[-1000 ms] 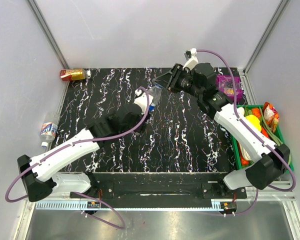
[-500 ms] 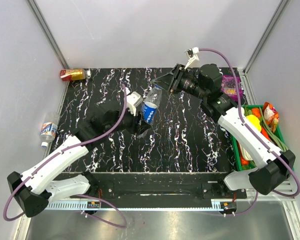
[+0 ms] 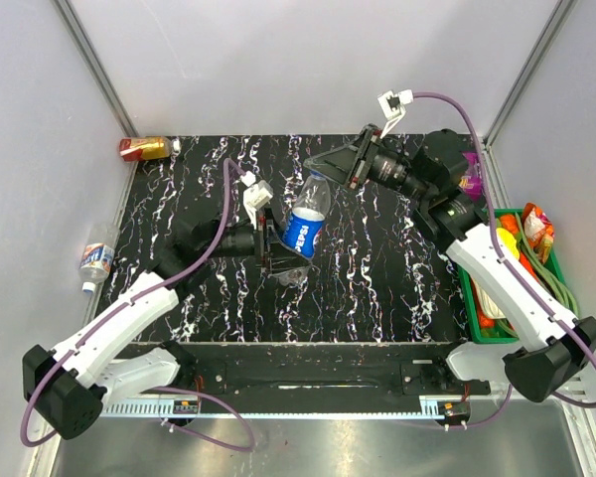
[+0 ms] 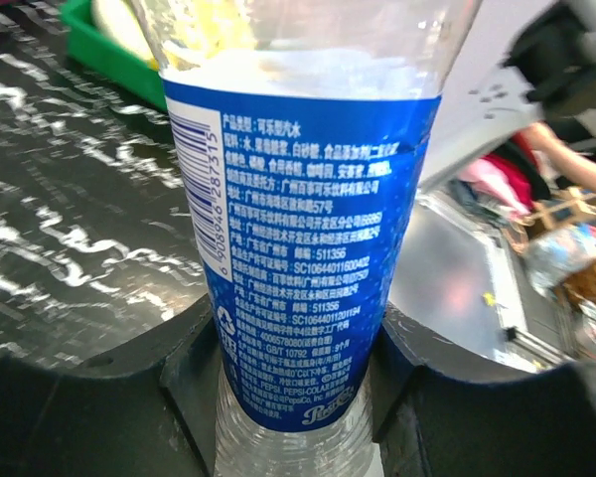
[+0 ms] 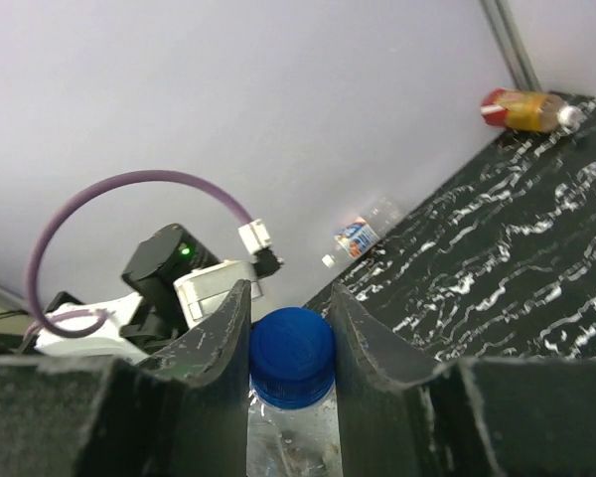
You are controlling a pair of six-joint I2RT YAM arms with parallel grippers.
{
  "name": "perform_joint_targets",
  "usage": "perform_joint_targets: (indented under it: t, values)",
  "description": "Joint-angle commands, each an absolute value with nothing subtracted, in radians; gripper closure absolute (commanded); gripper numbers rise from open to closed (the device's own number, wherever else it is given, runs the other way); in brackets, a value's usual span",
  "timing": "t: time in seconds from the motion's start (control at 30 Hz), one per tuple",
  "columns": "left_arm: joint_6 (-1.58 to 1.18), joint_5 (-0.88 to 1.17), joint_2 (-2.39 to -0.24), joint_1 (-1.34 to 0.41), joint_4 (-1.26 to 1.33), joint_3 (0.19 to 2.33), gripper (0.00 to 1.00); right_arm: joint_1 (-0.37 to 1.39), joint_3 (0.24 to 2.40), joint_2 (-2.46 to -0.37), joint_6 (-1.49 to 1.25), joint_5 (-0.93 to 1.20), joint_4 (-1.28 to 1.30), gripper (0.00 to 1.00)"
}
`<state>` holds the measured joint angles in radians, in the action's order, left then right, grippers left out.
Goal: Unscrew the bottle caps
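Observation:
The clear Pepsi bottle (image 3: 303, 231) with the blue label (image 4: 300, 238) hangs tilted above the mat. My left gripper (image 3: 286, 260) is shut on its lower body, one finger (image 4: 149, 397) pressed on each side of the label. The dark blue cap (image 5: 291, 353) sits on the bottle's neck, and my right gripper (image 5: 290, 320) is shut on it, fingers (image 5: 219, 338) touching both sides. From above, the right gripper (image 3: 323, 171) covers the cap. A second bottle (image 3: 96, 258) with a white cap (image 3: 87, 289) lies off the mat's left edge, also visible as a small bottle (image 5: 358, 236).
A red-and-gold bottle (image 3: 144, 148) lies at the mat's far left corner, the same bottle (image 5: 521, 109) showing in the right wrist view. A green basket (image 3: 551, 273) of colourful items stands at the right edge, with a purple packet (image 3: 469, 177) behind it.
The left arm has carried the Pepsi bottle toward the near side and stood it more upright. The right gripper has followed, staying on the cap, and its wrist has swung right.

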<state>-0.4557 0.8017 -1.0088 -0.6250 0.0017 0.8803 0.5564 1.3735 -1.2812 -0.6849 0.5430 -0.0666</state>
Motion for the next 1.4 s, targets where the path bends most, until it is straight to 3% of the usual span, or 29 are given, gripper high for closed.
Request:
perform_joint_targets:
  t: [0.0, 0.27, 0.57, 0.7, 0.77, 0.83, 0.9, 1.37]
  values:
    - [-0.653, 1.100, -0.989, -0.621, 0.454, 0.897, 0.80, 0.561, 1.361, -1.252, -0.647, 0.670, -0.170, 1.00]
    - [-0.931, 1.215, -1.031, -0.618, 0.821, 0.897, 0.81, 0.561, 1.353, -1.223, -0.592, 0.804, -0.268, 1.00]
    - [-0.846, 1.236, -1.049, -0.615, 0.662, 0.960, 0.81, 0.561, 1.370, -1.233, -0.603, 0.798, -0.268, 1.00]
    - [-0.712, 1.226, -1.035, -0.615, 0.471, 0.994, 0.81, 0.561, 1.356, -1.215, -0.601, 0.746, -0.268, 0.66]
    - [-0.640, 1.209, -1.026, -0.614, 0.373, 1.008, 0.81, 0.561, 1.355, -1.204, -0.597, 0.709, -0.256, 0.36]
    - [-0.568, 1.187, -1.019, -0.614, 0.258, 1.026, 0.81, 0.560, 1.353, -1.187, -0.592, 0.671, -0.249, 0.15]
    - [-0.497, 1.169, -1.017, -0.612, 0.160, 1.046, 0.80, 0.558, 1.347, -1.166, -0.594, 0.626, -0.248, 0.00]
    - [-0.247, 1.026, -1.022, -0.612, -0.207, 1.123, 0.80, 0.554, 1.324, -1.060, -0.594, 0.417, -0.213, 0.00]
